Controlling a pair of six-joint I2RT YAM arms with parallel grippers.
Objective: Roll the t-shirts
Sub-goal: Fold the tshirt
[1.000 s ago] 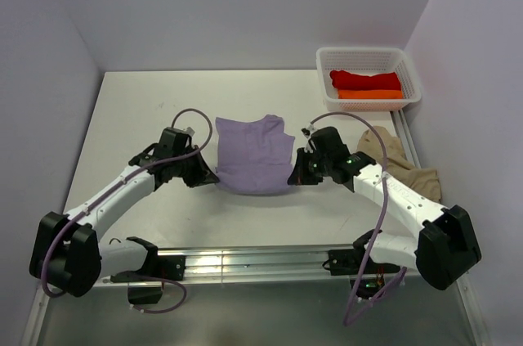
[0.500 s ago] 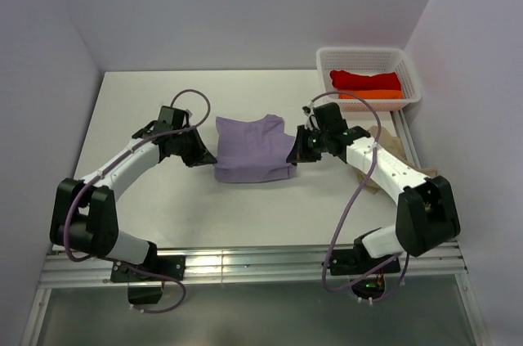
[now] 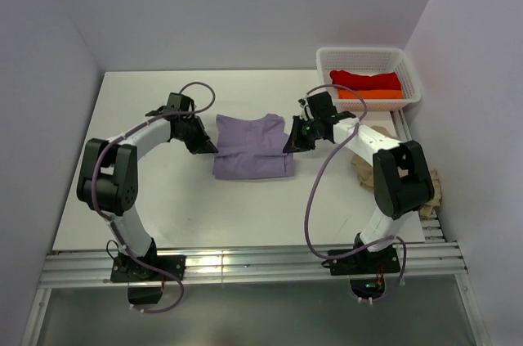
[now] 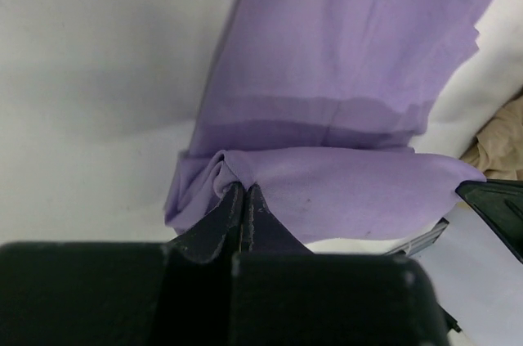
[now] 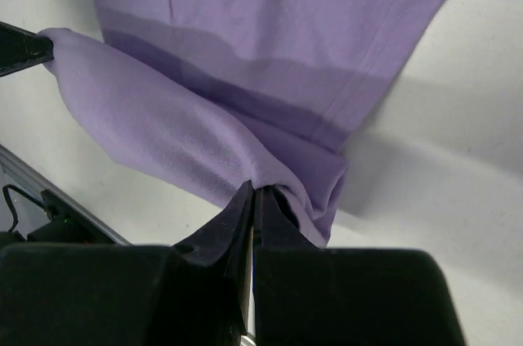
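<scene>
- Here, the lavender t-shirt (image 3: 252, 150) lies at the centre of the top view, its lower edge rolled over.
- The left gripper (image 4: 243, 192) is clenched on the roll's left end.
- The right gripper (image 5: 252, 192) pinches the roll's right end.
- The red t-shirt (image 3: 365, 79) and orange t-shirt (image 3: 370, 94) sit in the basket (image 3: 368, 53), upper right.

The soft lavender cloth t-shirt (image 3: 252, 146) lies flat, near hem folded over. The beige cloth t-shirt (image 3: 359, 170) lies crumpled to its right. The red cloth t-shirt (image 3: 365, 80) and the orange cloth t-shirt (image 3: 369, 94) sit folded in the white mesh basket (image 3: 327, 76).
</scene>
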